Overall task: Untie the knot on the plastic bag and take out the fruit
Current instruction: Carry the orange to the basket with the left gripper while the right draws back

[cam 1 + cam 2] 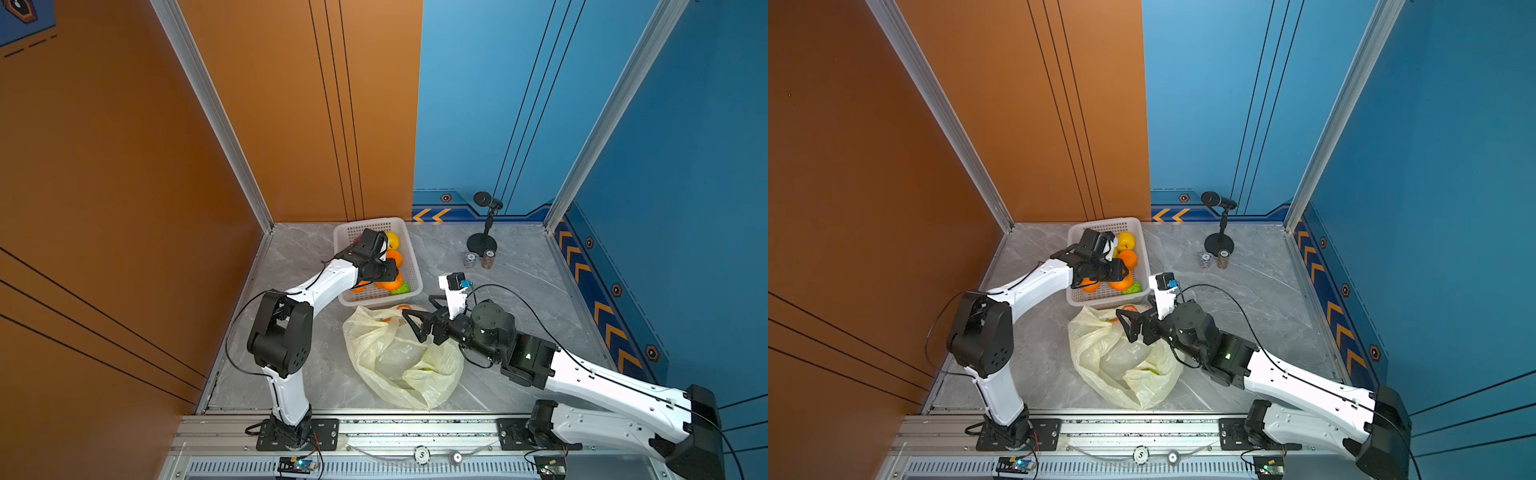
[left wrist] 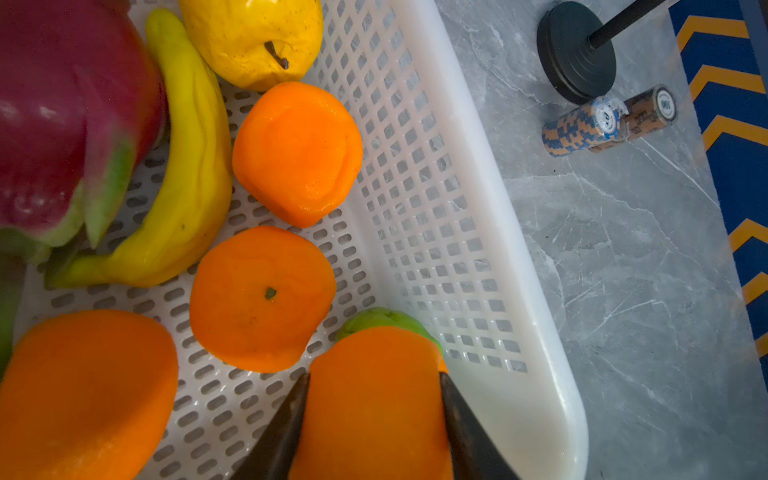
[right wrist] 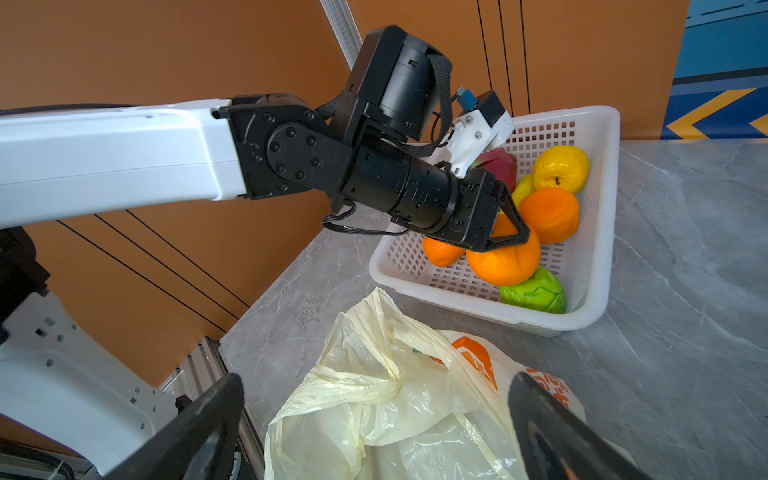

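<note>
Grey marble bench (image 1: 540, 257) set between an orange wall and a blue one. Clock directions are read from above, with twelve at the far wall.

At twelve o'clock sits a white perforated basket (image 2: 498, 208). It holds a magenta dragon fruit (image 2: 62, 124), a yellow fruit (image 2: 253, 37), a banana (image 2: 187, 166), a green fruit (image 3: 534, 291) and several oranges.

Over the basket's near end hangs the left claw (image 2: 374, 376). Its jaws are clamped on either side of an orange (image 2: 374, 415), just above the other fruit.

Just at six o'clock of the basket, the plastic bag (image 1: 399, 361) lies crumpled with its mouth slack and gaping. I see no tied knot, though a bunched gather of film near the mouth leaves me unsure.

Above the bag's twelve o'clock edge hovers the right claw (image 1: 420, 312). Its jaws are spread wide and empty, and it points roughly toward ten o'clock.

Deep in the folds shows a sliver of green (image 1: 429, 368), probably a fruit left inside. It lies at six o'clock from the right claw and lower, under the film. The right arm is far nearer, and the left is occupied.

I judge the reach must turn down and back toward six o'clock through the mouth, not onward toward the basket.
</note>
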Robot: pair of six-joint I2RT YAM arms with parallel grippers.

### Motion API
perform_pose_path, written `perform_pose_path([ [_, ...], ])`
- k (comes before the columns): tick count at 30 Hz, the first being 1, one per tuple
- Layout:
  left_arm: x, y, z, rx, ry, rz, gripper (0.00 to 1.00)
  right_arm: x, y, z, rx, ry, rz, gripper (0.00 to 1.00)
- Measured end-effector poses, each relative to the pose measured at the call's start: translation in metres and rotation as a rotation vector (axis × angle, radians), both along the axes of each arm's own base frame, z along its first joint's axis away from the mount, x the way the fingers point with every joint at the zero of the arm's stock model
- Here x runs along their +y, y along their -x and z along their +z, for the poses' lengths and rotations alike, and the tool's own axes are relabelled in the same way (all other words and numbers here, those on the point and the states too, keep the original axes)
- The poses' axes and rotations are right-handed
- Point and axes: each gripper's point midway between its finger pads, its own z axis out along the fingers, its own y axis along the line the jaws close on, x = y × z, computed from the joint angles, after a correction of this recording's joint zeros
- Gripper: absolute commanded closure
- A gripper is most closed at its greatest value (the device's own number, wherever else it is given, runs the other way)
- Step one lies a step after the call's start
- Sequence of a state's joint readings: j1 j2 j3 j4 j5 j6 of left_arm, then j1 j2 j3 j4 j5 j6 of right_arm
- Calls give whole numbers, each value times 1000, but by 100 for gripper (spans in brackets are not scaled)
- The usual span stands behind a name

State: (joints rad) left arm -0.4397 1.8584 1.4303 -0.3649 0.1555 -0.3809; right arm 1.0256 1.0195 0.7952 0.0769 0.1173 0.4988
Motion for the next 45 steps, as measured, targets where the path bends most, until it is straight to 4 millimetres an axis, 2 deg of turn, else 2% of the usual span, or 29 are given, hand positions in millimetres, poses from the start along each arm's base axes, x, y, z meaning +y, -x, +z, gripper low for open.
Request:
perform_pose_path([
  [9, -16, -24, -19, 9, 17, -15, 61, -9, 4, 11, -19, -19, -19, 0],
  [12, -20, -27, -18, 6, 27, -23, 54, -12, 5, 16, -29, -30, -29, 0],
  [17, -19, -26, -20, 4, 19, -31, 52, -13, 5, 16, -29, -31, -30, 0],
  [21, -16, -21, -21, -4, 10, -39, 47, -14, 4, 16, -31, -29, -39, 0],
  [24, -11, -12, -24, 2, -2, -49, 39, -14, 3, 15, -31, -27, -44, 0],
  [28, -4, 3, -41, 55, -36, -60, 29, -12, 1, 11, -26, -17, -47, 0],
  [33, 1, 13, -49, 87, -58, -66, 27, -10, 0, 6, -19, -4, -46, 0],
  [35, 2, 14, -43, 77, -54, -66, 27, -10, 1, 5, -15, 4, -46, 0],
  [38, 4, 18, -21, 41, -38, -65, 26, -12, 3, -1, 4, 39, -45, 0],
  [45, 10, 36, 66, -136, 29, -60, 26, -3, 16, -13, 69, 179, -18, 11],
])
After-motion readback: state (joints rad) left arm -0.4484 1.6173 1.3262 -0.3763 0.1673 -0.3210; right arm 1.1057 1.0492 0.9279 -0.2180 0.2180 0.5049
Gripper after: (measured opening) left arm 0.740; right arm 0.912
